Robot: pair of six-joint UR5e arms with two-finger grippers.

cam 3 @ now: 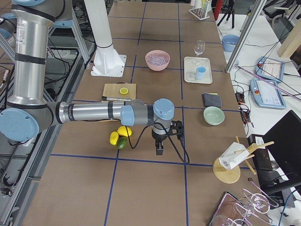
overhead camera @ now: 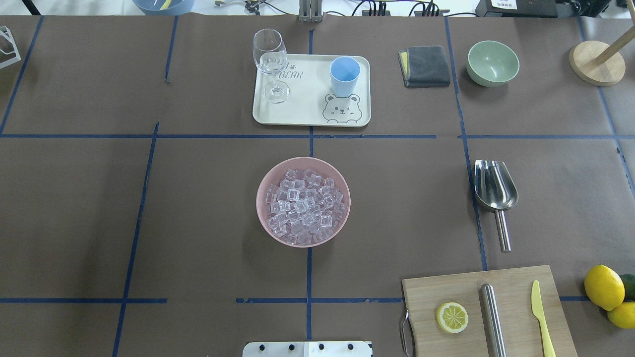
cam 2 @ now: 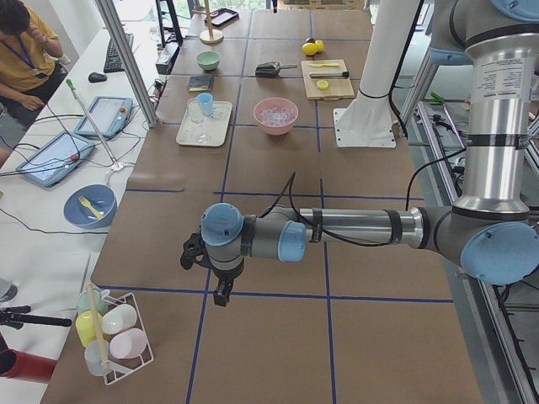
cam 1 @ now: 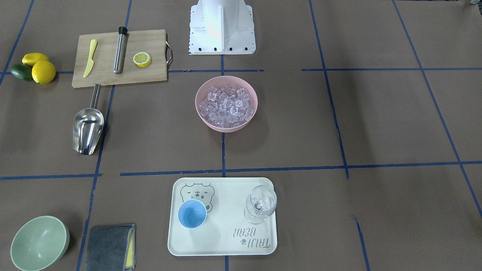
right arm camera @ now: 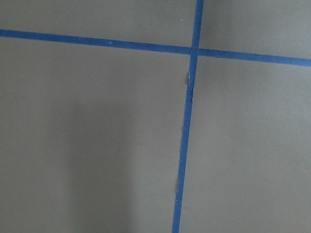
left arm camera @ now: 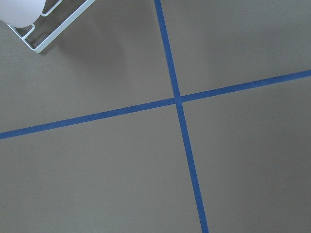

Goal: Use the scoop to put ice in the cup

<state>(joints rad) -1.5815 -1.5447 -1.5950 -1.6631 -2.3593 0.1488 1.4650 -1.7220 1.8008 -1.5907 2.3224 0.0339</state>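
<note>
The ice fills a pink bowl at the table's middle. The light-blue cup stands upright and empty on a cream tray, next to a clear stemmed glass. The silver scoop lies on the table on my right side, also in the overhead view. My left gripper hangs over bare table far out on the left end. My right gripper hangs far out on the right end. I cannot tell whether either is open or shut. Neither wrist view shows fingers.
A wooden cutting board holds a lemon half, a steel tube and a yellow knife. Lemons, a pale green bowl and a grey cloth lie on my right side. A white wire rack stands near my left gripper.
</note>
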